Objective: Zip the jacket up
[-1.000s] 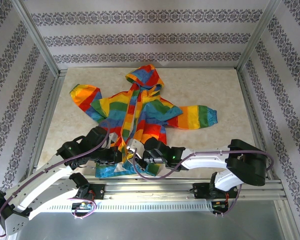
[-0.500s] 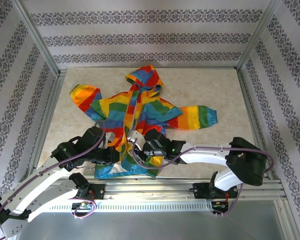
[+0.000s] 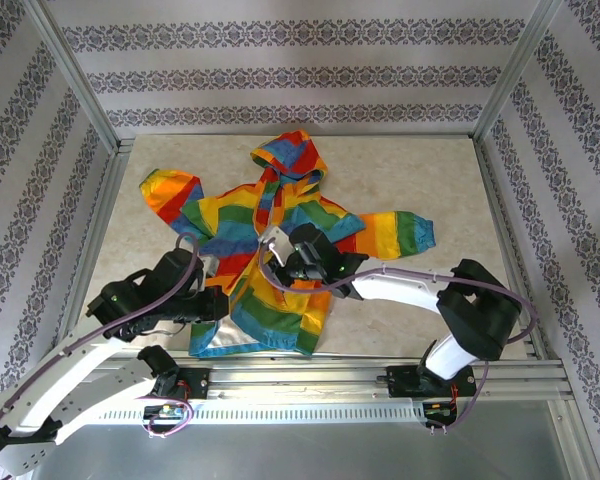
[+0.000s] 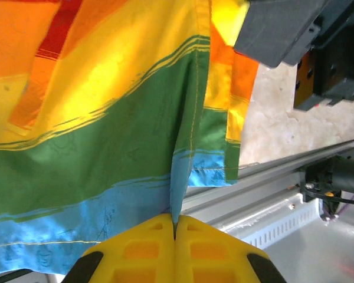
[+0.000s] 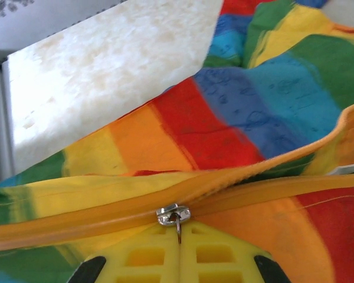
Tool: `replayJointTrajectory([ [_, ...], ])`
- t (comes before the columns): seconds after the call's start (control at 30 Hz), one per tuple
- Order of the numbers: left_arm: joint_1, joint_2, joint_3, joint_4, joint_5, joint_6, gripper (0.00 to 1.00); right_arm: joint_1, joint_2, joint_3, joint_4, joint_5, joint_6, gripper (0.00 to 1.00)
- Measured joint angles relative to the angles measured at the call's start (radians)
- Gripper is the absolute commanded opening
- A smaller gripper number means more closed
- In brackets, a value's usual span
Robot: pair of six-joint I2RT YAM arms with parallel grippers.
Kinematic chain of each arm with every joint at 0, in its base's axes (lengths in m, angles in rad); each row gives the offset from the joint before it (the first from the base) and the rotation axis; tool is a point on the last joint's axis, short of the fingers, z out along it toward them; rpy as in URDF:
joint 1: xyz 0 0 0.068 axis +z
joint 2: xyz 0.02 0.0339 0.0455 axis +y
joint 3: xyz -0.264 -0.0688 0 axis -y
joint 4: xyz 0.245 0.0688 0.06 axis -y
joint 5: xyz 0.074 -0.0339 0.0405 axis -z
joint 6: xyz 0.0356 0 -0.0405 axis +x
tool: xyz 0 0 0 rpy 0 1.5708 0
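Jacket (image 3: 300, 215) lies flat on the pale surface (image 3: 420, 170), hood (image 3: 290, 155) toward the far wall, hem (image 3: 250, 340) toward the arm bases. The orange zipper (image 5: 271, 187) gives the long axis, running from hem up to hood, leaning slightly right in the overhead view. Right hand (image 3: 278, 252) sits on that line about mid-chest. At the wrist its yellow pads (image 5: 141, 256) are shut on the pull tab (image 5: 179, 230) hanging from the metal slider (image 5: 173, 214). Tape reads as one joined band on one side of the slider and splits into two on the other, so the open stretch appears to lie hood-ward, away from the bases. Left hand (image 3: 218, 303) is low and left of the zipper line, closed on a fold of the blue hem band (image 4: 76, 230) right at the pad seam (image 4: 174, 227), so it is the nearer hand to the bottom end and looks placed as the anchor. Judgement: the pull has to follow the zipper axis toward the hood while the hem is held back. Hard to read: overhead, the right hand covers the slider. The top stop near the collar cannot be made out among the stripes. How taut the fabric is between the hands cannot be told.
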Motion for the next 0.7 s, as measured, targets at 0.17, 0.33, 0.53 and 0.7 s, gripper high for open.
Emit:
replayJointTrajectory([
  [0.17, 0.0, 0.046, 0.073, -0.043, -0.066, 0.044, 0.0, -0.073, 0.023, 0.071, -0.035, -0.01, -0.016, 0.0],
  [0.33, 0.002, 0.103, 0.166, -0.085, -0.135, 0.112, 0.0, -0.146, 0.054, 0.138, -0.069, -0.019, -0.019, 0.0],
  [0.53, 0.006, 0.176, 0.278, -0.125, -0.206, 0.223, 0.0, -0.219, 0.084, 0.212, -0.108, -0.019, -0.024, 0.0],
  [0.7, 0.015, 0.229, 0.369, -0.143, -0.246, 0.33, 0.0, -0.277, 0.11, 0.285, -0.153, -0.019, -0.053, 0.0],
])
